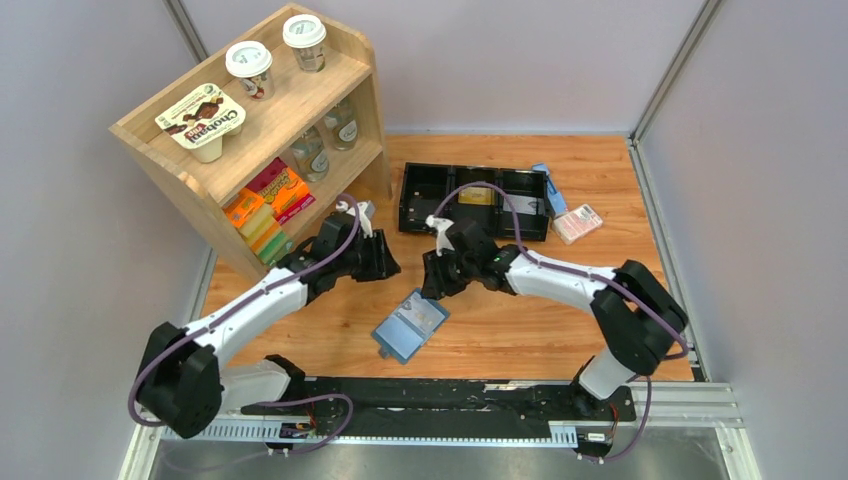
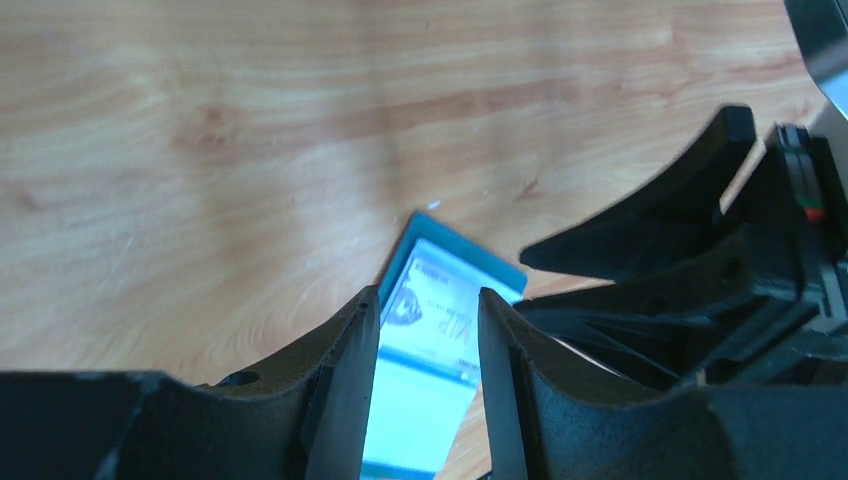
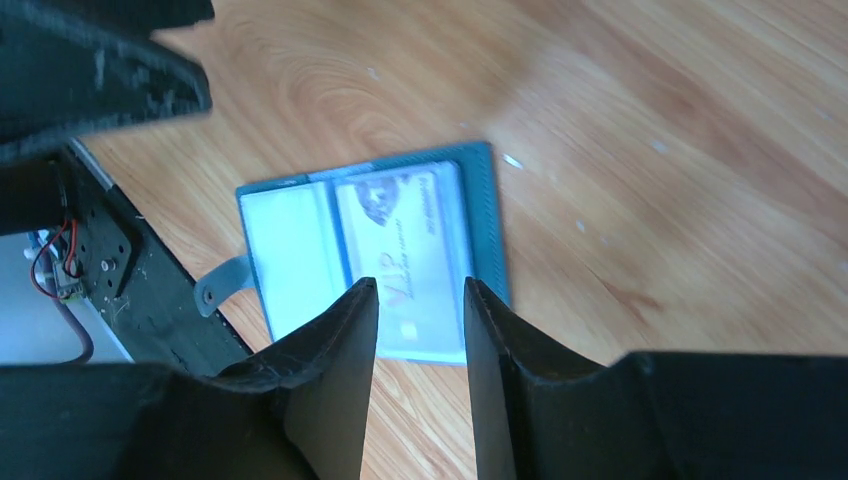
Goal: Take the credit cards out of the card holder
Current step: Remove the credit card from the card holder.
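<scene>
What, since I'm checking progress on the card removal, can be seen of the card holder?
The card holder is a small teal-blue folding wallet, lying open and flat on the wooden table. Its inside is lighter grey-blue with clear pockets; one holds a pale card marked VIP. A small tab juts from one edge. Nothing grips it.

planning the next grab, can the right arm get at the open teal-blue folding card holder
Likely yes: the right gripper hangs open just above the card holder, nothing between them, and the left gripper hangs close by too.
</scene>
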You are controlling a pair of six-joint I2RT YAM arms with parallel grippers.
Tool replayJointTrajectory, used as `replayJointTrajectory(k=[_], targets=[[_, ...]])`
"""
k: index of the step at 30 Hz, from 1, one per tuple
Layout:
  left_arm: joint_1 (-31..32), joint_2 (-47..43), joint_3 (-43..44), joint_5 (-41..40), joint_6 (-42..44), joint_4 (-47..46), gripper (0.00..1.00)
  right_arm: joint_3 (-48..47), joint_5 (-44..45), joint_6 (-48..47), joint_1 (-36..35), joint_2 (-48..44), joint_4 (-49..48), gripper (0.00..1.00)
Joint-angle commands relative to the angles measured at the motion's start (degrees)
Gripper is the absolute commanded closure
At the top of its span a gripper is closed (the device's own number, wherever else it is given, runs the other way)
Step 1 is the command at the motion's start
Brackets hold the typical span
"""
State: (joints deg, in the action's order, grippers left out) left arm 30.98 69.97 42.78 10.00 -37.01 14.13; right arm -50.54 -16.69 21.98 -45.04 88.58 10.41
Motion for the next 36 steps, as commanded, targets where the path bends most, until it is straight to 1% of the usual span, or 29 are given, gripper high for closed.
replayJointTrajectory(k=[1,4,6,10,13,18,22,27,32,36], targets=[[0.48,-7.28,-2.87,-3.84,-2.71,7.12,0.5,-7.89,-4.05,-5.36,-2.94,6.07,-1.89,0.6],[0.48,-12.56,-4.46,-6.65,-2.71,9.16,0.48,-10.89,-2.56,-6.51,-4.62,9.94,-0.58,0.58],[0.48,-14.42,-5.17,-7.1,-2.54,9.69,0.46,-12.12,-1.16,-5.72,-4.71,12.31,0.48,0.57],[0.48,-15.22,-5.43,-5.7,-2.71,9.69,0.44,-11.51,3.14,-3.35,-4.45,14.17,3.03,0.57],[0.48,-14.78,-5.43,-3.94,-3.24,8.81,0.44,-9.32,5.96,-0.37,-3.31,14.08,4.17,0.58],[0.48,-11.63,-4.47,-0.25,-3.85,6.35,0.44,-4.13,10.09,7.02,0.03,12.24,4.09,0.58],[0.48,-8.19,-3.06,3.09,-4.99,5.21,0.44,-0.7,13.87,10.01,1.53,9.08,4.26,0.58],[1.1,-2.93,-1.92,7.57,-7.01,2.49,0.44,2.2,19.58,14.05,2.5,5.39,5.23,0.61],[4.08,1.91,1.33,8.54,-7.98,0.64,0.44,4.49,20.38,18.71,3.2,1.44,4.62,0.64],[5.4,5.17,2.74,8.89,-9.56,-1.29,0.44,6.68,18.98,19.95,4.25,-4.01,1.81,0.63]])
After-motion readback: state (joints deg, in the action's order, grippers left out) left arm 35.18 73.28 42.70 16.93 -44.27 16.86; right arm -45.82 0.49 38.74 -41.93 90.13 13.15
